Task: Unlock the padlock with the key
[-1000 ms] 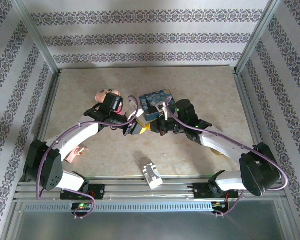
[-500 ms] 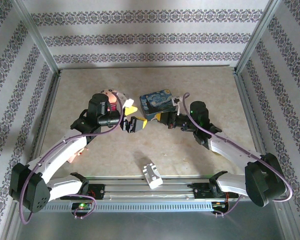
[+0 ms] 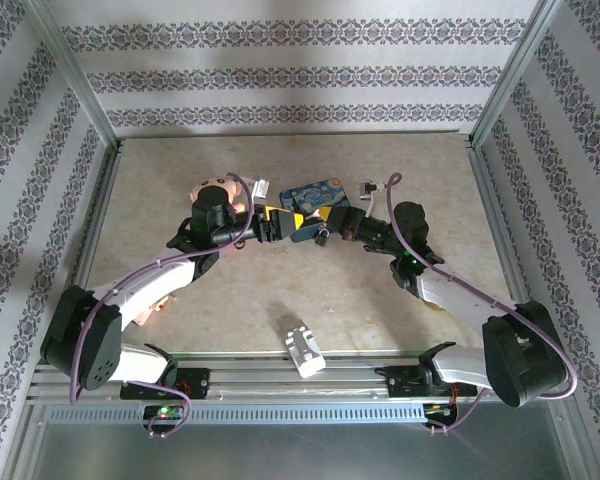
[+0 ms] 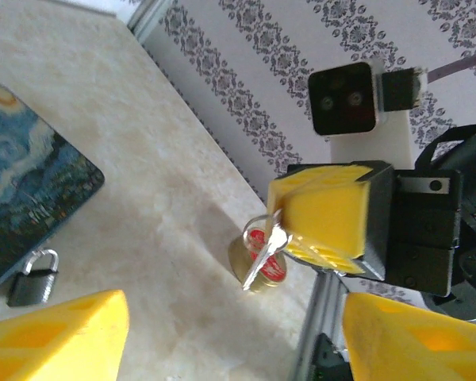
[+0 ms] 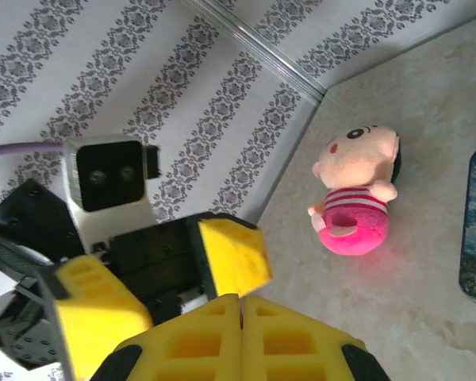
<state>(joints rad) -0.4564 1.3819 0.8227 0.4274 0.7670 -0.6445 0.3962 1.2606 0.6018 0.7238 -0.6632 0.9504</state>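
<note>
The padlock [image 4: 33, 278], small and dark grey with its shackle closed, lies on the table against the edge of the blue starry tin [image 4: 32, 198]. My left gripper [image 4: 234, 333] is open, with nothing between its yellow fingers [image 4: 55, 337]. Facing it, my right gripper [image 4: 282, 230] is shut on the key [image 4: 262, 258], whose silvery blade and ring stick out below the pads. In the right wrist view the right gripper [image 5: 242, 305] has its pads pressed together. From above, the left gripper [image 3: 270, 222] and right gripper [image 3: 325, 222] meet tip to tip at the tin [image 3: 315, 195].
A pink plush doll [image 5: 357, 206] sits at the far left, partly under the left arm [image 3: 225, 192]. A small round can with a red lid [image 4: 263, 274] stands by the right frame rail. A white block [image 3: 303, 349] lies near the front edge.
My left gripper has gone from shut to open. Both grippers have moved away from the table's middle toward the blue tin. The right gripper has stayed shut.
</note>
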